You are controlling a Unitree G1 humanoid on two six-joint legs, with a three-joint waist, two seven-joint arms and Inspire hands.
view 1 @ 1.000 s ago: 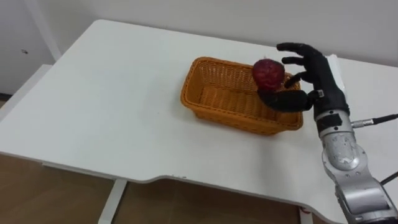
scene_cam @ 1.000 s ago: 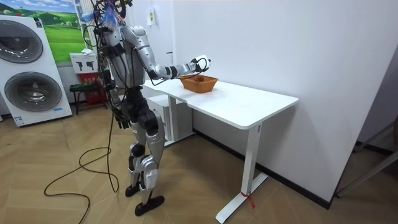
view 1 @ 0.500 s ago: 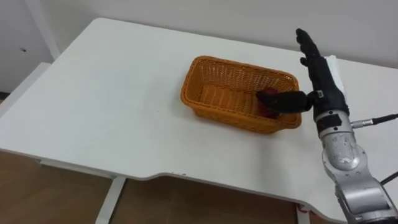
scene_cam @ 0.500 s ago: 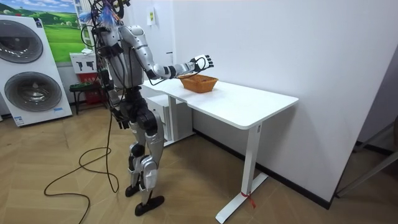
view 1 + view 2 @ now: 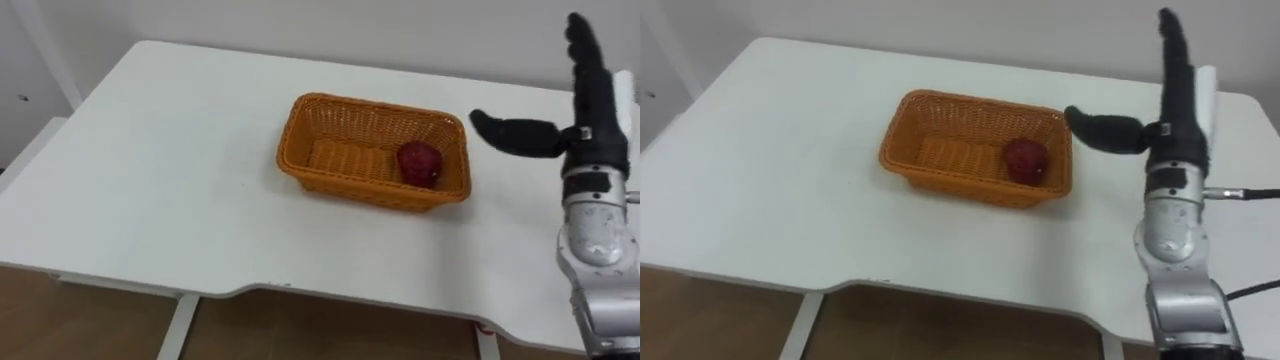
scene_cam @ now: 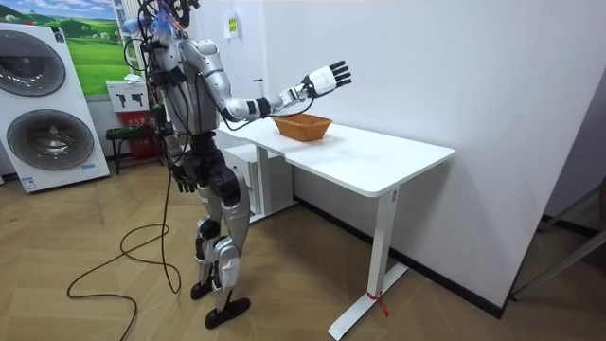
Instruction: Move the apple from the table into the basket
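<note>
Home-like laundry room, two front-loading washing machines along the wall, landscape poster above, wood-plank floor, white surface against bare white wall.

**Camera arrangement: a stereo pair on the head and one camera standing in the room.**
The two eye views looked down from the robot's head, close in, across the white surface toward its far edge and the wall. Set slightly apart, they shared the wicker basket and the right hand, each displaced sideways between them. The room view stood well off, roughly level, and took in the whole robot side-on at the surface's end nearer the room view's left, with the same basket small upon it.
</note>
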